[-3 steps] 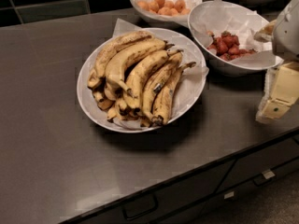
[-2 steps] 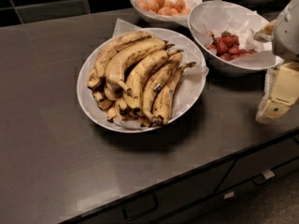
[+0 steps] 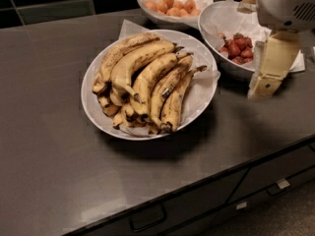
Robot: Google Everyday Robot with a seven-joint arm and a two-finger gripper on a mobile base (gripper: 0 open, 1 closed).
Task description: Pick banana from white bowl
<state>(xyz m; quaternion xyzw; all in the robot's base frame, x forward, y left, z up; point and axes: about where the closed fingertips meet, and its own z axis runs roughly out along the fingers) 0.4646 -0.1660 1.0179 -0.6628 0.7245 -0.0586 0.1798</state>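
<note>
The wide, shallow white bowl (image 3: pixel 204 95) with a white paper liner sits in the middle of the dark counter. It holds several ripe, brown-spotted bananas (image 3: pixel 147 80) lying side by side, stems pointing to the upper right. My gripper (image 3: pixel 269 77), cream-coloured under a white-grey wrist housing, hangs at the right edge of the view. It is to the right of the banana bowl and apart from it, in front of the bowl of red fruit. It holds nothing that I can see.
A deeper white bowl of red fruit (image 3: pixel 238 50) stands right of the banana bowl, partly behind the gripper. A white bowl of small orange fruit (image 3: pixel 172 6) stands behind. The dark counter (image 3: pixel 54 146) ends at a front edge above drawers (image 3: pixel 147 218).
The gripper has moved left and up in the view, closer to the banana bowl. The bowls and bananas have not moved.
</note>
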